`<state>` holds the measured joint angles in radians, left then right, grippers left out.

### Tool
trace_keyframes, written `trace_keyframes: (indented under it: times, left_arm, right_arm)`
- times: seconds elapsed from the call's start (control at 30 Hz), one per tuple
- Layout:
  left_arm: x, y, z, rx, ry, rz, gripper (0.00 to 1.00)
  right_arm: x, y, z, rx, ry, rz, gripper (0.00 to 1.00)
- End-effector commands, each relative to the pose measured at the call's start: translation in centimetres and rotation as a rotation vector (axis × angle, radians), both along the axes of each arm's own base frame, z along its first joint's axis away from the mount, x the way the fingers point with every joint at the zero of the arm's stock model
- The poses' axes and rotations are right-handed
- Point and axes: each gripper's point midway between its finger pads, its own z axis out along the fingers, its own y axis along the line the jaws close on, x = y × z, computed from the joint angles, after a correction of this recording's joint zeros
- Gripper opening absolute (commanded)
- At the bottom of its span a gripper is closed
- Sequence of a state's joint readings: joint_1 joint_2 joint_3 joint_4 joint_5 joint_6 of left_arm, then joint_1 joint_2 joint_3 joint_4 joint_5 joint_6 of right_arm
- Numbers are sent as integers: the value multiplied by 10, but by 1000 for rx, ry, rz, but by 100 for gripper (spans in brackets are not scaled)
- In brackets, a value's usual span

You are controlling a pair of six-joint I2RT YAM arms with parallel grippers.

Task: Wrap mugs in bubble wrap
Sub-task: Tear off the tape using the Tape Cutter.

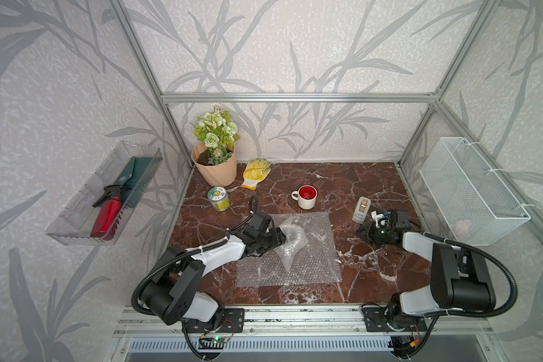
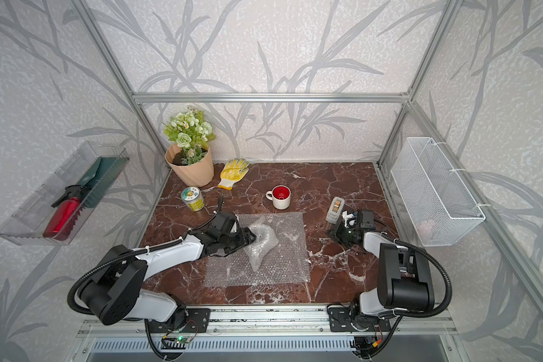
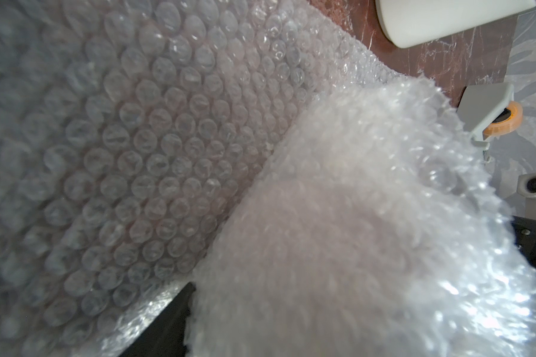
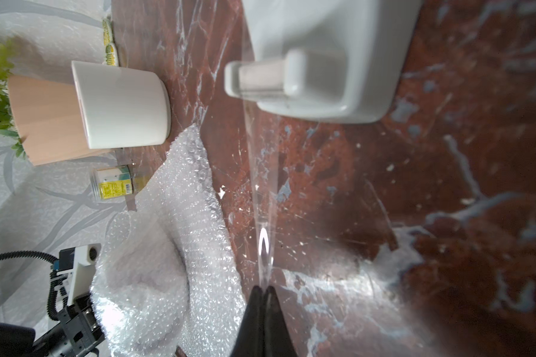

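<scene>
1. Left pincer [image 1: 282, 238], spread wide, grips the bubble wrap bundle [image 1: 295, 247] on the flat sheet [image 1: 317, 269], steadying it.
2. Right pincer [image 4: 263, 289], closed, pinches clear tape [image 4: 262, 185] from the dispenser [image 1: 361, 209], likely for sealing.
3. White mug [image 1: 308, 200] stands bare on the desk [image 1: 373, 181] behind.

Top views: high at the front, looking down over the desk [image 1: 373, 188].
Left wrist: very close on bubble wrap [image 3: 167, 154].
Right wrist: low, facing tape dispenser [image 4: 322, 61], shared with top views.

Right fingers [image 4: 254, 312] pinch clear strip [image 4: 263, 197], probably tape, from dispenser [image 4: 322, 61]; white mug [image 4: 121, 108] near bubble wrap [image 4: 167, 247].
</scene>
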<state>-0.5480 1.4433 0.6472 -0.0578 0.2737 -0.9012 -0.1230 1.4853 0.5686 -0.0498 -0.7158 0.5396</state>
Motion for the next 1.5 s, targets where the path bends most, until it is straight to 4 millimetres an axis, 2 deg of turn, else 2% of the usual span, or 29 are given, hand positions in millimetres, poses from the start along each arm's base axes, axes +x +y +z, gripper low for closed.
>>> trace_keyframes:
  times: [0.0, 0.33, 1.07, 1.37, 1.47]
  left_arm:
    - [-29, 24, -36, 113, 128, 18, 71]
    - [-31, 27, -38, 128, 134, 16, 71]
    - [-30, 24, -38, 122, 132, 4, 71]
    - [-28, 21, -39, 118, 123, -16, 71]
    - [-27, 18, -39, 106, 118, -25, 71]
  right_arm:
    - [-27, 5, -23, -26, 122, 29, 0]
    - [-40, -1, -48, -116, 230, 24, 0]
    - [-60, -21, -53, -235, 407, -109, 0]
    - [-69, -24, -54, -242, 461, -151, 0]
    - [-65, -17, -46, -204, 422, -139, 0]
